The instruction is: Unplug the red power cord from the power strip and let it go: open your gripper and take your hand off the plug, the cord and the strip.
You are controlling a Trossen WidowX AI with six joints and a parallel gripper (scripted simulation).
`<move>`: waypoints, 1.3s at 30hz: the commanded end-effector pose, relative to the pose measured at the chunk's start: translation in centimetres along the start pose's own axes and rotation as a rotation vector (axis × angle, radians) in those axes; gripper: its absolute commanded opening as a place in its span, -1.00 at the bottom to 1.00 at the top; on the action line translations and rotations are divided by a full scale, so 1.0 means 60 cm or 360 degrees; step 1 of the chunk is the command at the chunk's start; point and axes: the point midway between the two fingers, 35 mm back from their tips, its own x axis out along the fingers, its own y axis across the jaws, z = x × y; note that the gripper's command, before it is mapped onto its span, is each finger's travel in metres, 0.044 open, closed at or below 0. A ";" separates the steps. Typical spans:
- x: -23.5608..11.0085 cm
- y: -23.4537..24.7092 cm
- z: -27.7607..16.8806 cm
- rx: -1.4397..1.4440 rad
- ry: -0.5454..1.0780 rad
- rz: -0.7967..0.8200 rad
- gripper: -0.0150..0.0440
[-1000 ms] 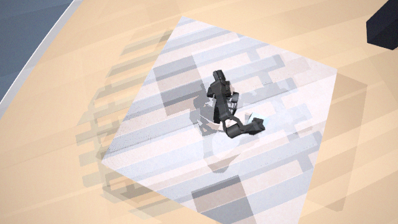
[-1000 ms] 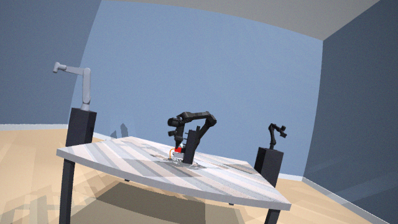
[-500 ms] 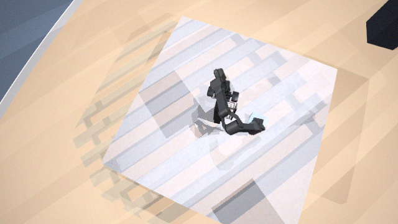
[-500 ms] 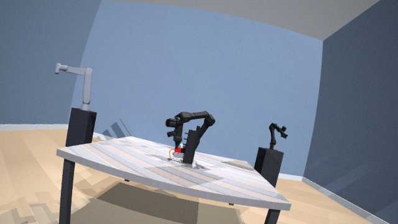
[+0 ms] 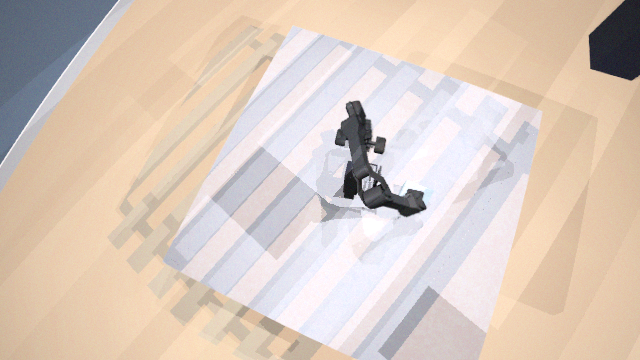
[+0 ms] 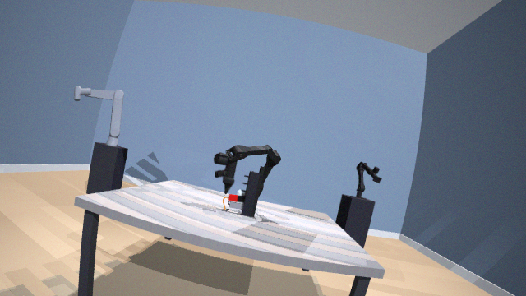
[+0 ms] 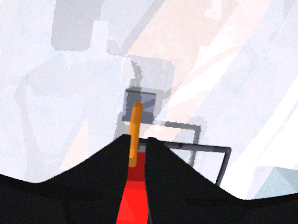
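The red plug [image 6: 233, 197] [image 7: 134, 200] lies with its black end toward a tall dark upright block [image 6: 251, 193] [image 5: 349, 180], which may be the power strip. Whether the plug is in a socket cannot be told. An orange cord [image 6: 224, 202] [image 7: 134, 135] leaves the plug's outer end and drops toward the table. My gripper [image 6: 226, 192] [image 7: 138, 144] points down, just above the plug's cord end. Its fingers are nearly together, with a thin gap and nothing between them. Red shows through that gap, below the fingers. In the top view the plug is hidden.
Thin dark wire-like frames [image 7: 225, 167] stand near the plug. A small dark square block [image 7: 145, 106] lies past the cord's bend. A pale teal object [image 7: 280, 185] [image 5: 425, 190] is to one side. Two other arms [image 6: 117, 115] [image 6: 362, 177] stand on pedestals beyond the table [image 6: 230, 251].
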 end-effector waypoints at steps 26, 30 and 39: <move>-0.012 0.001 -0.017 0.0006 -0.0004 0.0015 0.05; -0.012 0.001 -0.027 0.0007 -0.0003 0.0015 0.05; -0.011 -0.001 -0.051 0.0007 -0.0002 0.0015 0.05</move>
